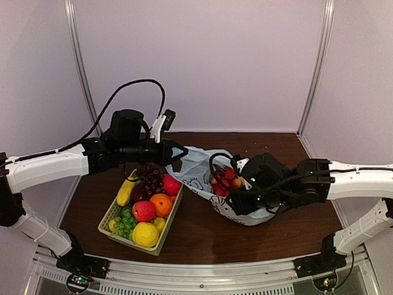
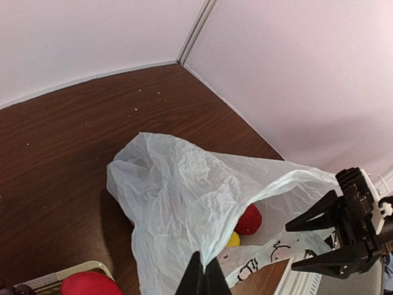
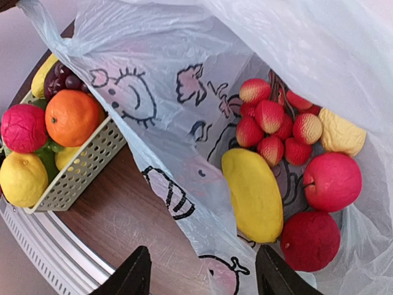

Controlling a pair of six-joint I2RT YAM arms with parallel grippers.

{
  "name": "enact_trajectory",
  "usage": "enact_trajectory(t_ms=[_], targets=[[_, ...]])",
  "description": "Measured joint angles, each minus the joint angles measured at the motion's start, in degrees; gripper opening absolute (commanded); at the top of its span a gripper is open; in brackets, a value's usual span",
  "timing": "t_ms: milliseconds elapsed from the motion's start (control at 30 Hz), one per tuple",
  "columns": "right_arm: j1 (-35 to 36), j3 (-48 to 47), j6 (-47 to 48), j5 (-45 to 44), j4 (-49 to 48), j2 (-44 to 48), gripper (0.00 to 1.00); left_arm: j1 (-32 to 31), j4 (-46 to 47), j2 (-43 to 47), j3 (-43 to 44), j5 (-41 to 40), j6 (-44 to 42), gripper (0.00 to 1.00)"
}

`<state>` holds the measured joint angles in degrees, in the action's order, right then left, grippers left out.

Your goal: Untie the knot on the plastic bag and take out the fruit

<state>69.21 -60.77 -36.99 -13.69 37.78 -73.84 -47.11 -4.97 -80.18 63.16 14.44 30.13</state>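
On the dark table [image 1: 202, 236], the plastic bag [image 1: 195, 172] lies just beside the basket [image 1: 161, 241], its rim pinched by the closed left gripper [image 2: 203, 279]; the part-open, empty right gripper [image 3: 206, 276] should straddle the yellow fruit [image 3: 253, 195], avoiding film.

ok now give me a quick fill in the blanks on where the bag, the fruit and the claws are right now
1. The left claw is shut on the plastic bag, while the right claw is ____.
2. Inside the bag, the apple next to the long yellow fruit is ____ in colour.
3. The orange lies in the basket, which stands on the ____ arm's side of the bag.

Missing words: open; red; left
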Motion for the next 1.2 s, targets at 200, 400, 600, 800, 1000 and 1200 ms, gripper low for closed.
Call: enact_trajectory(t_ms=[200, 400, 600, 800, 1000, 1200], targets=[[-3.41, -5.77, 4.09, -3.74, -2.47, -6.05, 0.52, 0.04, 0.9, 0.66, -0.15, 1.05, 0.0, 0.0], [-8.61, -10.58, 9.44, -6.19, -6.54, -16.92, 0.51, 0.04, 1.03, 0.63, -0.31, 1.18, 0.15, 0.0], [-14.78, -14.47, 13.64, -6.47, -12.66, -26.05, 0.52, 0.04, 1.01, 0.44, -1.05, 1.03, 1.2, 0.0], [-18.91, -18.82, 16.13, -4.87, -16.44, -33.83, 0.56, 0.15, 0.96, -0.74, -1.05, 0.48, 1.97, 0.0], [-21.11, -22.03, 18.18, -1.09, -18.93, -39.87, 0.62, 0.15, 0.52, -1.55, -1.05, -0.31, 2.21, 0.0], [-21.55, -25.59, 19.91, 0.35, -19.19, -43.93, 0.62, 0.15, 0.37, -2.05, -1.01, -0.81, 2.45, 0.0]])
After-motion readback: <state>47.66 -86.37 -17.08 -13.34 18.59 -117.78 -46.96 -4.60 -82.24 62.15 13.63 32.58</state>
